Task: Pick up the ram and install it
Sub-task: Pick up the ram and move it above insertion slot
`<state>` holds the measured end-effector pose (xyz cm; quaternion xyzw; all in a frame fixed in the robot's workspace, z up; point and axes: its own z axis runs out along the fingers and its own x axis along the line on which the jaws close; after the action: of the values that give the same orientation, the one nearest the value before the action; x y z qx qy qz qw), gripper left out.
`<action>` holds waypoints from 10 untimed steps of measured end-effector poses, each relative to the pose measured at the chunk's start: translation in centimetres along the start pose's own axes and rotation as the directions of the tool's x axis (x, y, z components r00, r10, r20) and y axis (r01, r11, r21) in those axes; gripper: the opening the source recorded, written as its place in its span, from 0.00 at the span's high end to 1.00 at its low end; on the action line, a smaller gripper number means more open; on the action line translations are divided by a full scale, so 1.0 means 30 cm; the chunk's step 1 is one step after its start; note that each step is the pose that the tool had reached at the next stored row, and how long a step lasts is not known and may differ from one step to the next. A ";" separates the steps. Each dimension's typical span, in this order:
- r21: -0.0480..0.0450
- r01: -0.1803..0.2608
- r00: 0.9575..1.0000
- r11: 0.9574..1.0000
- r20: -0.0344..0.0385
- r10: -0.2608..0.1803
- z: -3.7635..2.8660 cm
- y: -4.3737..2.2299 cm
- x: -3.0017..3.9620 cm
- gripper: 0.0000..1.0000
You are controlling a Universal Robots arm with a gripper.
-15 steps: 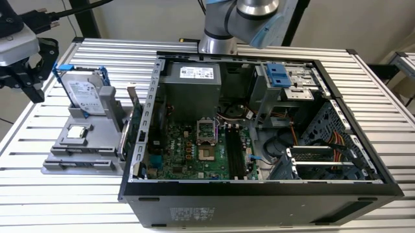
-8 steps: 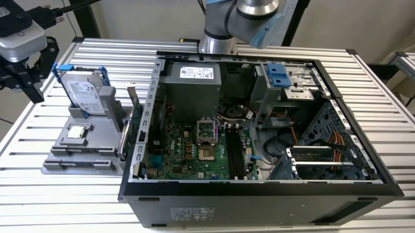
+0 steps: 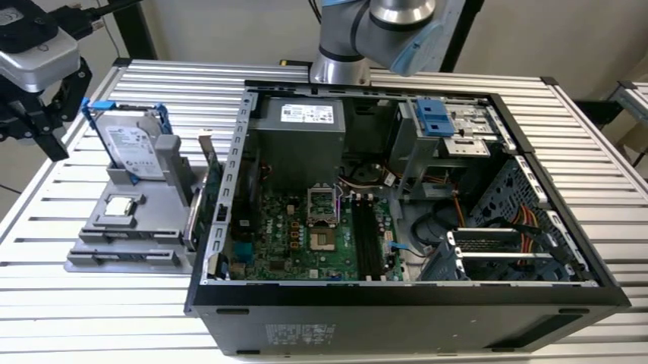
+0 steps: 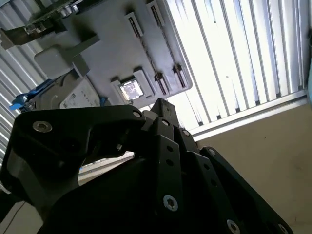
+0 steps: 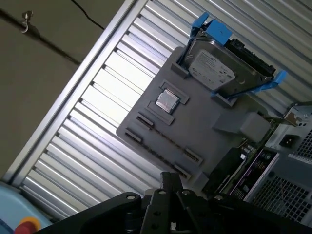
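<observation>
One gripper (image 3: pixel 33 144) hangs at the exterior view's far left, above the edge of the slatted table (image 3: pixel 61 303), its black fingers closed and gripping nothing. Just to the right, a gray holder (image 3: pixel 152 221) sits on the slats, with a band of bare slats between it and the table's edge. A hard drive (image 3: pixel 132 148) in a blue frame stands tilted at the holder's back, and a small silver CPU chip (image 3: pixel 121 205) lies in a square recess at its middle. The ram (image 3: pixel 132 256) appears as a thin dark strip on edge between end clips along the holder's front ledge, well apart from the gripper. A green expansion card (image 3: pixel 211 189) stands upright at the holder's right side, close against the wall of the computer case (image 3: pixel 405 311). The case lies open on top, and its rim frames the motherboard (image 3: pixel 294 235). Long black memory slots (image 3: pixel 366 239) run beside the processor socket, with cables and a drive cage crowding the case's right half.
</observation>
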<state>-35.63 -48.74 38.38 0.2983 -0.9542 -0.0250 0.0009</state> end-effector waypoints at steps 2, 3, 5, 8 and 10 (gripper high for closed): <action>0.000 0.023 1.000 1.000 -0.001 -0.023 0.000 0.000 0.000 1.00; 0.000 0.035 0.999 0.999 -0.002 -0.035 0.000 0.000 0.000 1.00; -0.001 0.059 0.998 0.998 -0.003 -0.059 0.000 0.000 0.000 1.00; -0.001 0.090 0.996 0.996 -0.004 -0.090 0.000 0.000 0.000 1.00; -0.002 0.106 0.994 0.994 -0.005 -0.106 0.000 0.000 0.000 1.00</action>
<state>-35.63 -48.72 38.38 0.3485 -0.9370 -0.0248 0.0023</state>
